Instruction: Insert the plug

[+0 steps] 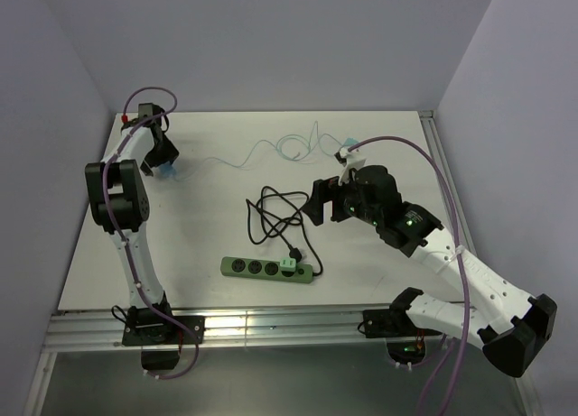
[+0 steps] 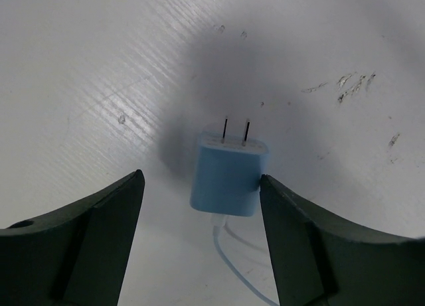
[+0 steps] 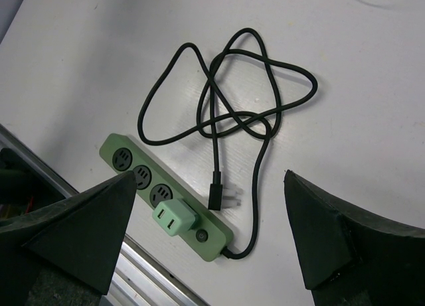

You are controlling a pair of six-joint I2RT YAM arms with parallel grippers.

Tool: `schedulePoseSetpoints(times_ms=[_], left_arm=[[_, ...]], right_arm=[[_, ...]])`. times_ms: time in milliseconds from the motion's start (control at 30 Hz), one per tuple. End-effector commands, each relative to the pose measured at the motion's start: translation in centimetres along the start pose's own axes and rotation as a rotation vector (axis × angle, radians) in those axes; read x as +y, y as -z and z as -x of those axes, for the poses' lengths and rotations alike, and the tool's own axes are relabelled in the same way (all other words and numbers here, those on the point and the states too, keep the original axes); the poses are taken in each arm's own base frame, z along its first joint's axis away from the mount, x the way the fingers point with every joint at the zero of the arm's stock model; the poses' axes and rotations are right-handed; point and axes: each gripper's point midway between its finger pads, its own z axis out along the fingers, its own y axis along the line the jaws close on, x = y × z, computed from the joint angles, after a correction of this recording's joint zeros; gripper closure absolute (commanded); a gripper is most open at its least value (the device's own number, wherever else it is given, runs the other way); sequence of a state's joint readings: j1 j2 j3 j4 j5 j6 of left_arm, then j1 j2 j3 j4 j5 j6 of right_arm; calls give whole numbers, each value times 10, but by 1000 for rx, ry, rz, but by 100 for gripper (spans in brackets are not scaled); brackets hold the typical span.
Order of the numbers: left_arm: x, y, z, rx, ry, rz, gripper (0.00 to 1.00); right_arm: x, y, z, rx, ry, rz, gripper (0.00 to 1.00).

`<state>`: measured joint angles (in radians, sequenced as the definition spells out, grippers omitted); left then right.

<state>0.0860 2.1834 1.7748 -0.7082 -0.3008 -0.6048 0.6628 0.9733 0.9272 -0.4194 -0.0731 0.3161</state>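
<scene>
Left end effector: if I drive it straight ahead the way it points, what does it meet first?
Most likely the blue charger plug, lying on the table between the sides of the open left end effector, prongs pointing away. Depth is hard to judge.

blue plug (image 2: 229,176) lying flat, green power strip (image 1: 246,267) apart

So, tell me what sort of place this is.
Probably a robotics lab test cell. A white table sits boxed in by plain walls, the left arm and right arm are bolted to a metal rail at its near edge, and the props are a green power strip and a blue plug.
</scene>
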Motion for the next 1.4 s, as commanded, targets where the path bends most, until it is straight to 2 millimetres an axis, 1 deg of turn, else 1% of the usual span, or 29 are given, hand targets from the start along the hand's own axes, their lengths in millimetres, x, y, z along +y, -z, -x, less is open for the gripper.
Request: schedulePoseSetpoints(times_ms=[0, 67, 267, 333, 433, 467, 500, 533, 567, 633, 700, 733, 767, 833, 867, 933, 967, 1000, 1033, 1067, 1100, 1133, 1167, 1200, 1233, 1267, 1300, 1333, 1367], left_arm=[[-7, -2, 5, -2, -14, -19, 26], [-6, -5, -2, 8, -18, -20, 27], [-9, -6, -6, 11, -32, -25, 31], [-8, -8, -11, 15, -40, -10, 32], [-7, -9, -15, 20, -29, -10, 38], [-8, -8, -15, 15, -22, -14, 45], [-12, -2, -11, -2, -14, -34, 50], [-11, -3, -18, 7, -20, -43, 52], [-15, -2, -15, -2, -12, -66, 56], [-15, -3, -18, 8, -15, -67, 64], [-15, -2, -20, 18, -16, -68, 77], [-15, 0, -20, 20, -12, -74, 83], [-16, 4, -18, 16, -6, -80, 98], [-18, 21, -14, 0, 11, -114, 100], [-22, 42, -6, -25, 22, -155, 100], [-21, 61, -10, -29, 33, -188, 100], [-22, 72, -11, -35, 41, -214, 100], [-24, 97, -16, -43, 64, -274, 100], [-26, 109, -20, -38, 81, -310, 100], [-26, 139, -18, -66, 108, -378, 100], [-25, 144, -36, -13, 150, -417, 100], [-23, 172, -35, -36, 185, -473, 100], [-22, 183, -40, -23, 213, -509, 100], [-23, 189, -56, 36, 264, -544, 100], [-22, 200, -59, 42, 294, -567, 100], [-21, 224, -57, 21, 320, -619, 100], [-28, 237, -65, 32, 335, -650, 100], [-25, 246, -68, 14, 348, -627, 100], [-36, 274, -74, 7, 363, -673, 100]], right_arm=[[1, 6, 12, -48, 15, 9, 2], [2, 6, 11, -47, 16, 11, 2], [3, 3, 8, -36, 6, 21, 2], [3, 3, 7, -34, 1, 20, 2], [-2, 4, 9, -53, -13, -8, 2], [-6, 3, 8, -54, -40, -32, 0], [-9, 3, 9, -57, -50, -55, 0], [-9, 3, 9, -57, -64, -60, 0], [-15, 3, 12, -72, -83, -93, 0], [-13, 5, 14, -84, -99, -90, 0], [-15, 3, 16, -99, -106, -93, 0], [-17, 0, 11, -89, -90, -92, 0], [-15, -2, 11, -95, -83, -75, 0], [-14, -9, 7, -65, -72, -69, 0], [-2, -11, 4, -37, -74, -2, 2], [9, -14, 4, -24, -100, 53, 3], [19, -14, 14, -63, -104, 102, 4], [29, -13, 16, -67, -109, 159, 5], [38, -12, 26, -108, -129, 203, 6], [44, -12, 31, -122, -140, 233, 8], [54, -11, 35, -121, -154, 282, 8], [61, -10, 44, -151, -153, 314, 9], [66, -11, 48, -154, -154, 330, 9], [71, -16, 54, -155, -156, 337, 9], [76, -18, 58, -160, -147, 342, 9], [87, -20, 58, -153, -133, 356, 9], [96, -25, 65, -155, -120, 358, 9], [99, -30, 68, -168, -123, 330, 9], [119, -29, 68, -176, -111, 371, 6]])
